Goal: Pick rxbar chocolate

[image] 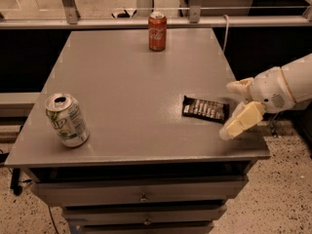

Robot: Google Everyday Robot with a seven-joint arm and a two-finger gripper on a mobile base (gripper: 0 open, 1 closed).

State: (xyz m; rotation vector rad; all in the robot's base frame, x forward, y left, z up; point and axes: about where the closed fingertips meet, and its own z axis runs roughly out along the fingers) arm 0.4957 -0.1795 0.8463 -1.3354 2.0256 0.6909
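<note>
Take the table (126, 82) top as a dial with twelve at the far edge. The gripper (230, 110) hangs at four o'clock over the right edge, fingers spread wide, just beyond the right end of the snack bar (204, 109). Nothing stands between them. The red can (157, 31) stands at twelve and the green-and-white can (67, 120) at eight, both well apart from the bar. The middle, from nine through to three, lies open. A rail (97, 22) runs behind the far edge.

I see the grey desk (126, 91) carrying three items: red cola can (157, 31) upright at top centre, green-and-white can (67, 120) at lower left, rxbar chocolate (205, 109) flat at centre right. Claw (235, 106) is at the desk's right edge, fingers spread, just beside the bar's right end.
</note>
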